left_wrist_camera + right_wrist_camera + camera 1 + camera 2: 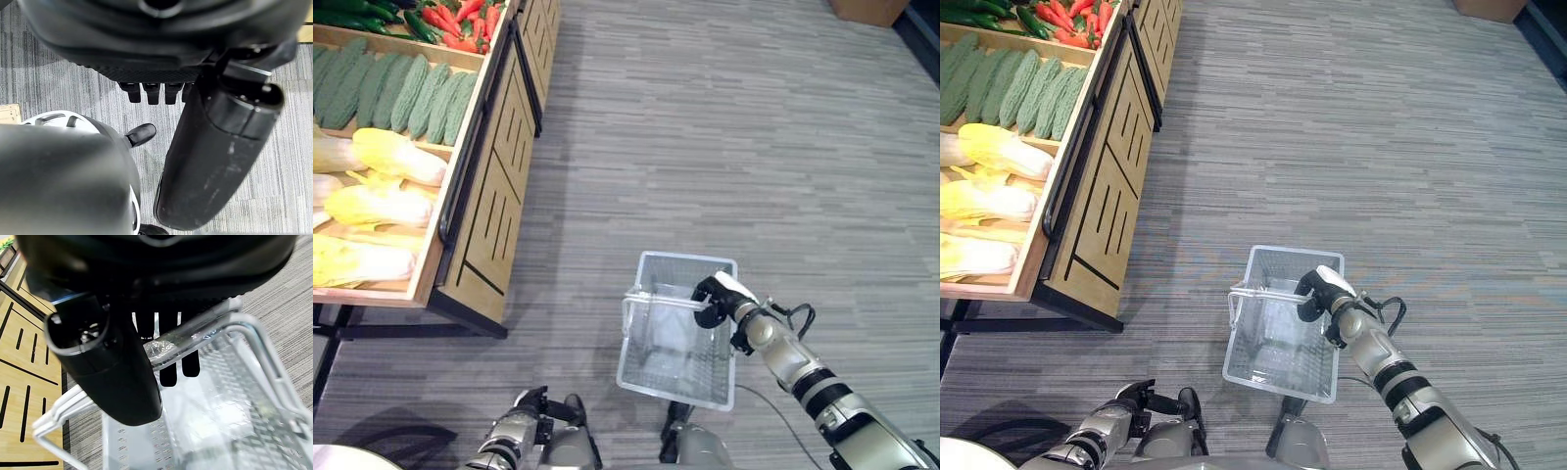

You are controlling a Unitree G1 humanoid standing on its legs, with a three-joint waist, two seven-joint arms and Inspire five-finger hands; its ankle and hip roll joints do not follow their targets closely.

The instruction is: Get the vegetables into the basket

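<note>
- The right hand (717, 297) is curled round the handle (195, 335) of the basket (677, 377), which hangs empty above the floor (724, 127).
- The left hand (530, 406) shows low by the body, fingers open on nothing, and is the nearer hand to the produce.
- The vegetables lie ahead and to the left on a wooden stand (480, 220), well apart from the basket.
- Pale yellow cabbages (396, 157) lie nearest, long axes roughly crosswise.
- Bumpy green gourds (401, 93) lie beyond; red and green peppers (455, 22) lie farthest.
</note>
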